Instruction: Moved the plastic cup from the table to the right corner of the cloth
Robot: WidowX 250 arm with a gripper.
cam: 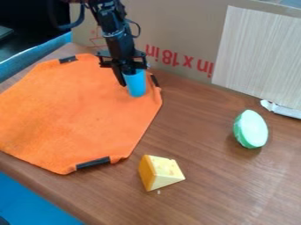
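Plastic cup [137,84], blue, sits at the orange cloth's [76,110] far right corner, held by the black claw [129,80]. A yellow wedge [160,172] lies nearer.

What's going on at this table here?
A black robot arm has its gripper at a blue cup, which is over the far right corner of an orange cloth, where the task wants it. Whether the cup has been let go is hard to tell. A cheese wedge and a pale green piece sit on the wooden table, off the cloth.
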